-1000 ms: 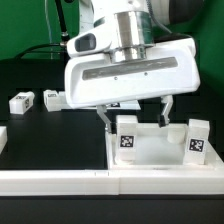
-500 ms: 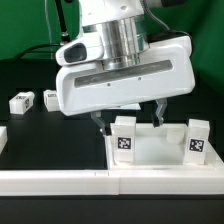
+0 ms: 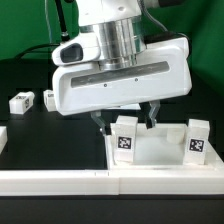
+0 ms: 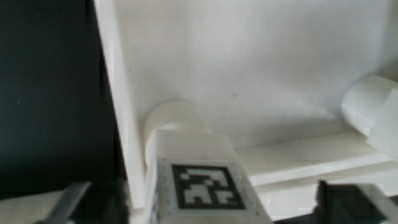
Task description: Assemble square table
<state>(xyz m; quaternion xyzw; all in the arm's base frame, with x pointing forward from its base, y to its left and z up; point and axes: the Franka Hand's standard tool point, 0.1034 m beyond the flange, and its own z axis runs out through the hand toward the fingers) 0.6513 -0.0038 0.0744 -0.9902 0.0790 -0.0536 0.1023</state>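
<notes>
Straddling an upright leg (image 4: pixel 205 185), the pincer (image 4: pixel 210 206) is spread, with a gap on each side between its fingers (image 4: pixel 356 204) and the leg. Those fingers are dark, blurred and cut off at the wrist view's edge. The leg stands at a corner of the tabletop (image 3: pixel 155 152), directly below the pincer, whose broad white body hangs above the tabletop. A second leg (image 3: pixel 197 140) stands on the tabletop beside the pincer, toward the exterior view's right. Two loose legs (image 3: pixel 22 101) lie on the black table (image 3: pixel 40 135), well apart from the pincer, one partly hidden behind it.
</notes>
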